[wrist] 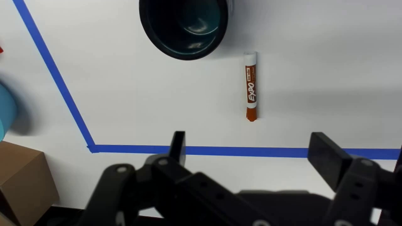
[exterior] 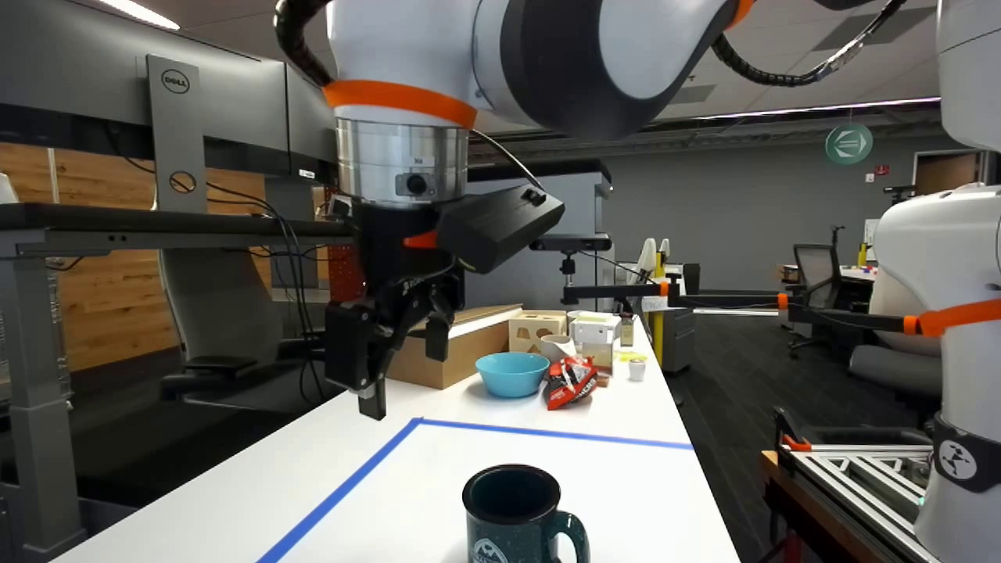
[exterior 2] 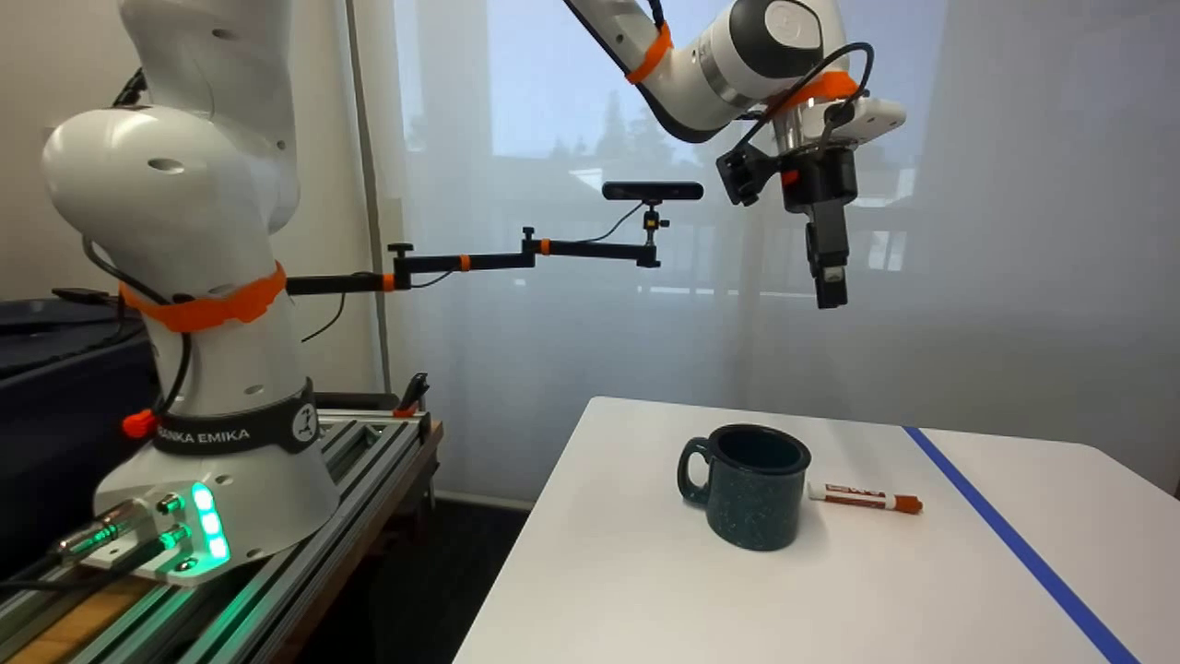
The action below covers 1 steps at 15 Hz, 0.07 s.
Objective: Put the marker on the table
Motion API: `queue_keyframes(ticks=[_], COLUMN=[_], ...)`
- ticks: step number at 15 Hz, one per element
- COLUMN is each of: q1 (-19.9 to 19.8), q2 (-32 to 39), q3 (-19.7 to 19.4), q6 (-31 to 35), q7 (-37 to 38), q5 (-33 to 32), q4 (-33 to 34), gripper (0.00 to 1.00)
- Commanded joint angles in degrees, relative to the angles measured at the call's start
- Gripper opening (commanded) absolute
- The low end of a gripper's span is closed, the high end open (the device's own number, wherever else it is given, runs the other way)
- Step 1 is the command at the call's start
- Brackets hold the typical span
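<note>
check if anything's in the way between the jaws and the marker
Nothing visible stands between the open jaws and the marker, which lies on the table. The mug is nearby, but off to the side.

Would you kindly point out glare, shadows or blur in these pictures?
Wrist view: glints inside the mug, a soft shadow beside it, the gripper slightly blurred, EXPO legible on the marker; in an exterior view, daylight through the curtain; in an exterior view, a bright ceiling light.

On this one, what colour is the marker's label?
The marker's label is reddish-brown with white lettering, shown best in the wrist view.
</note>
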Motion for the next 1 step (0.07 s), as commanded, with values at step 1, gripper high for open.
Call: queue_keyframes(ticks=[1], q1=[-2.5], q2=[0.0], q3=[2.6], q6=[-0.3], q7=[0.3], q5=[-0.5], q4=[0.2], gripper=[1.0])
